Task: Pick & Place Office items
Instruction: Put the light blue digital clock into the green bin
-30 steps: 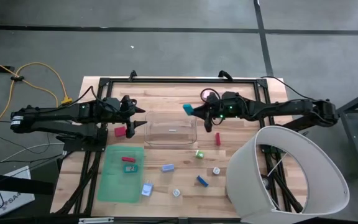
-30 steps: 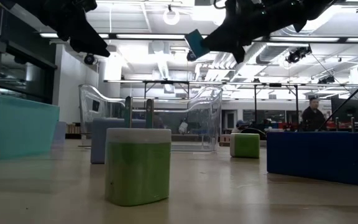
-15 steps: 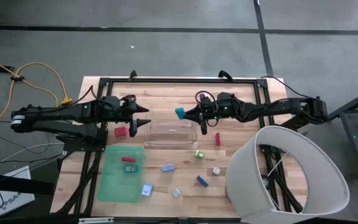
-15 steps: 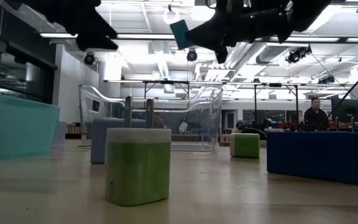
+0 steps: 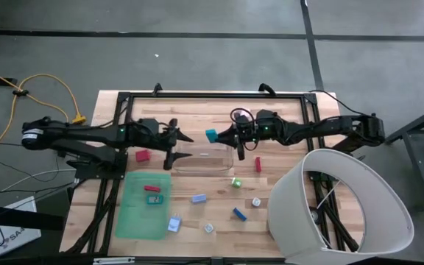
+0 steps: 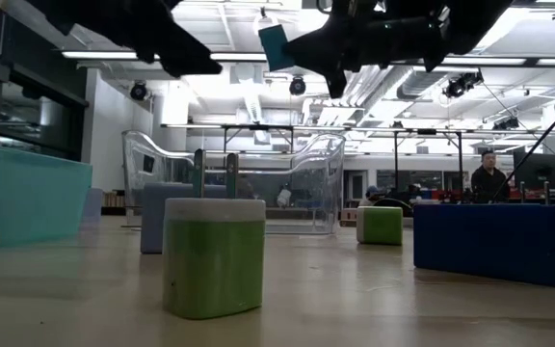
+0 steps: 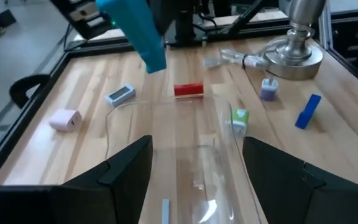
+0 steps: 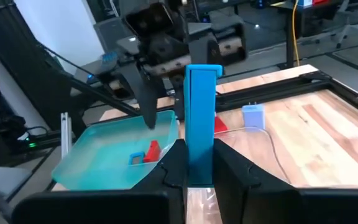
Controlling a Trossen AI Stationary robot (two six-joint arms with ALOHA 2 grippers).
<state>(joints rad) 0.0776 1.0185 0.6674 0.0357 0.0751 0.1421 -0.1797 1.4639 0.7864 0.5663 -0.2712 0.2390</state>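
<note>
My right gripper [image 5: 221,135] is pinching a teal block [image 5: 211,135] between its fingers, holding it up in the air just off the clear bin's [image 5: 203,157] far edge, toward the back of the worktop. I'd guess it's carried high so it clears the wall before a drop. In the right wrist view the block [image 8: 202,121] stands upright between the fingers, so the grip looks square (no tilt that I can spot).

My left gripper [image 5: 178,146] hovers at the bin's left end with its fingers spread wide and nothing between them; in the left wrist view they frame the bin [image 7: 219,130]. Probably just waiting its turn, or lining up.

Everything else is still out on the table: a red piece [image 5: 143,155] left of the bin, another red one [image 5: 258,163] to its right, a green cube [image 5: 235,182], several blue bits toward the front edge, plus two in the green tray [image 5: 135,213] at the front-left corner.

Hard to call: I can't tell if anything already lies in the bin, since it's transparent and glary. The big white lampshade-like thing [image 5: 344,202] hides the front-right corner.
</note>
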